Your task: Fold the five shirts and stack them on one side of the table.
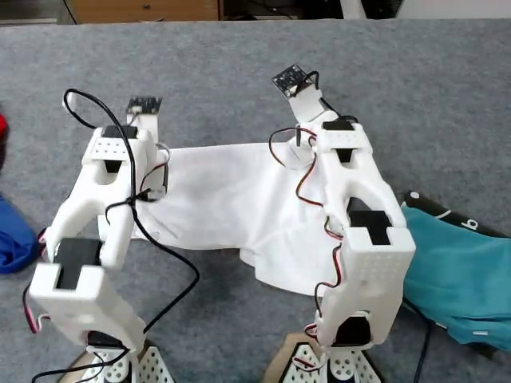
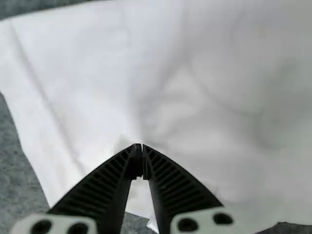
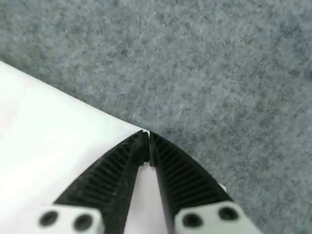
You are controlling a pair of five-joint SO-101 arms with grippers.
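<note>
A white shirt [image 1: 223,199] lies spread on the grey table between both arms. My left gripper [image 1: 153,188] is at the shirt's left edge. In the left wrist view this gripper [image 2: 142,148] is shut, and the white cloth [image 2: 195,73] puckers at its tips. My right gripper [image 1: 300,149] is at the shirt's far right corner. The right wrist view has this gripper [image 3: 147,134] shut on the very corner of the white cloth [image 3: 44,136], with grey table beyond it.
A teal shirt [image 1: 463,279] lies crumpled at the right over a black item [image 1: 435,209]. A blue shirt [image 1: 12,239] sits at the left edge, with something red [image 1: 2,128] above it. Grey table surface [image 1: 239,88] stretches behind the arms.
</note>
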